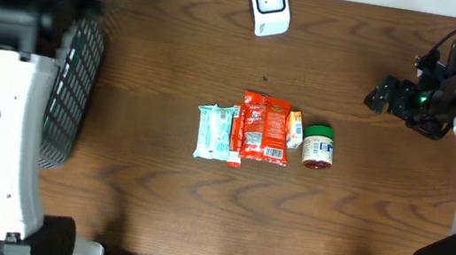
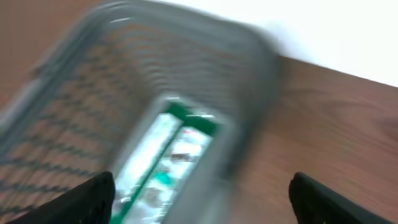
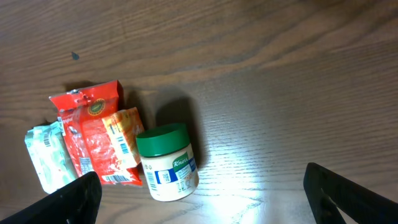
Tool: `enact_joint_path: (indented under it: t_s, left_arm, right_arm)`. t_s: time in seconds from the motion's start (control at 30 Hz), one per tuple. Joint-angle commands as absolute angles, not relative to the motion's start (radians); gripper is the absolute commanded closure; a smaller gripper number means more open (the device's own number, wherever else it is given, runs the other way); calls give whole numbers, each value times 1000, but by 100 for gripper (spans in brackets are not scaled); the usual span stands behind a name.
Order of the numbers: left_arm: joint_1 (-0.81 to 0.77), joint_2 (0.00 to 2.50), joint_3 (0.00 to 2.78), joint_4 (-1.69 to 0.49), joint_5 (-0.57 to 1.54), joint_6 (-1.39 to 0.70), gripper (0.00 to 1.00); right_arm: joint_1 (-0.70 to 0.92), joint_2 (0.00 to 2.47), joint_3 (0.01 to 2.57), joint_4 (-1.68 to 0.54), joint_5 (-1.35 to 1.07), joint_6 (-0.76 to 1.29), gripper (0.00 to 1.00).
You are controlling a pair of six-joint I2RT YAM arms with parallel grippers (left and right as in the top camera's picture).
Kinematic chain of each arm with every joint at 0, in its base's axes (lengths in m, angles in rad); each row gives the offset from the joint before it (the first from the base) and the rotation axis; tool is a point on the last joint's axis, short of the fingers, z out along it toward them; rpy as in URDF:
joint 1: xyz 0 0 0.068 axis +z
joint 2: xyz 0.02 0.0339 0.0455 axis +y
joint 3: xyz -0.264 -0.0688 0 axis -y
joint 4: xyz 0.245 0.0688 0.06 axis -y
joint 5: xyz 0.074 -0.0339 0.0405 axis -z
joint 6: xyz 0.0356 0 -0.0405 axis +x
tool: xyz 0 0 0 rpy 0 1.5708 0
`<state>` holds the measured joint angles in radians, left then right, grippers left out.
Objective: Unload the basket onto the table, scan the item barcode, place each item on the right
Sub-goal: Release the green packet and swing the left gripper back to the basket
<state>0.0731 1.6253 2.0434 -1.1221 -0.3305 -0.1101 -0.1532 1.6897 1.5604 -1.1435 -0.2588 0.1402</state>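
Your left pincer (image 2: 202, 180) stood spread wide above the wire basket (image 2: 74, 93), where a green-and-white packet (image 2: 168, 155) lay, too blurred to read. Your right pincer (image 3: 202, 176) was spread too, gripping nothing, over the table (image 3: 280, 74). Below it sat the green-lidded jar (image 3: 166, 169), marked Knorr, beside an orange packet (image 3: 124, 140), a red packet (image 3: 93, 143) and a pale green packet (image 3: 46, 155); the white scanner (image 1: 269, 5) sat well apart.

The green-lidded jar (image 3: 166, 165) bore a label on which the brand "Knorr" could be read in green script. Print on the red packet (image 3: 93, 132) was too small to read.
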Motion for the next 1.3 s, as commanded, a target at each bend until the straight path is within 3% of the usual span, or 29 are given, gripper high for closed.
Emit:
enact_joint_path:
  t_s: [0.0,0.33,0.77,1.27]
  left_arm:
    - [218,1651,2047,-1129,-378,-74,7]
    - [485,1793,1996,-1143,-173,-11,5]
    - [492,2119,1985,-1238,27,227,4]
    - [492,2355,1984,-1231,26,224,4]
  right_arm:
    - [-165,1679,1560,-1145,-266,137,1]
    - [-165,1679,1560,-1145,-266,137,1]
    - [-165,1679,1560,-1145,-266,137,1]
    - [-165,1679,1560,-1145,-266,137,1]
